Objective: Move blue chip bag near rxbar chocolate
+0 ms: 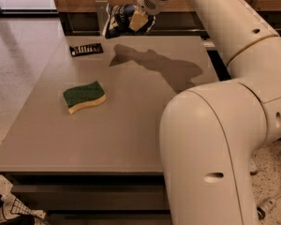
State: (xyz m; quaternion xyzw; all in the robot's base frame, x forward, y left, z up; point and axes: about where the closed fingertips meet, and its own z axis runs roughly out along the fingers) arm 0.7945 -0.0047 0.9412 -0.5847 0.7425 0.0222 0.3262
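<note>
My gripper [136, 21] is starting to open on the blue chip bag [117, 20], a dark navy crinkly bag with white lettering, and holds it in the air above the far edge of the grey table [131, 125]. The bag hangs to the left of the fingers. The rxbar chocolate [86, 49], a small flat black wrapper with white print, lies on the table's far left corner, below and left of the bag. The bag's shadow falls on the table to the right of the bar.
A green-and-yellow sponge [84, 96] lies on the left middle of the table. My white arm fills the right side of the view. A dark ledge and rail run behind the table's far edge. The floor lies to the left.
</note>
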